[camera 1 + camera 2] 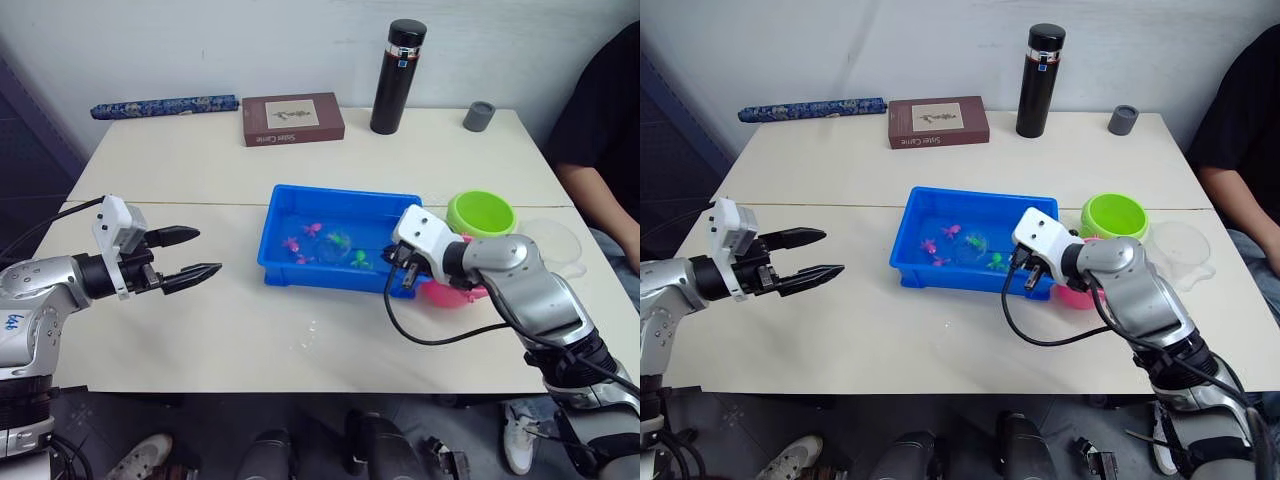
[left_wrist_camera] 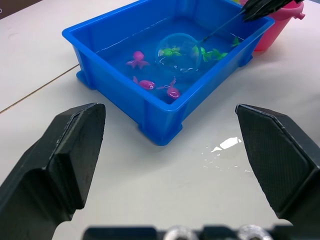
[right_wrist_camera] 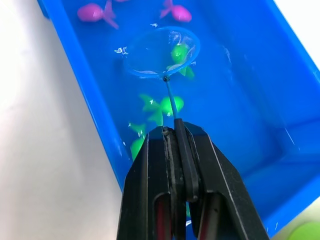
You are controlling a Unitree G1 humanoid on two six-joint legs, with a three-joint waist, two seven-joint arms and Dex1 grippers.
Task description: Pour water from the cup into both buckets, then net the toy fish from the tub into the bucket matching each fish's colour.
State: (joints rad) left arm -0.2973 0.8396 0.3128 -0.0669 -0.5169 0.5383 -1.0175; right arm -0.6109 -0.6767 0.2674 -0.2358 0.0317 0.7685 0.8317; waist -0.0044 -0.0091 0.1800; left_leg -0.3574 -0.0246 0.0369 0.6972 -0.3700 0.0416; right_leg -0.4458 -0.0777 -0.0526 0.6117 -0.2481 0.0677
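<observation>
Pinching the net (image 3: 161,51) handle, the right claw (image 3: 176,131) hovers inside the tub (image 1: 285,272) rim, seemingly over green fish.

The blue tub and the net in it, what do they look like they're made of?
The tub looks like glossy moulded plastic: even bright blue, rounded rim. The net, held by the right end effector, seems a pale blue plastic hoop with sheer mesh, fish showing through; its thin dark handle could be wire or plastic.

— Where do the head views look from?
— High, facing forward and down over the whole counter (image 1: 300,340); both share the tub (image 1: 290,265).
— The wrist cameras?
— Left sits near, looking at the tub's corner; right hangs close over its water
</observation>
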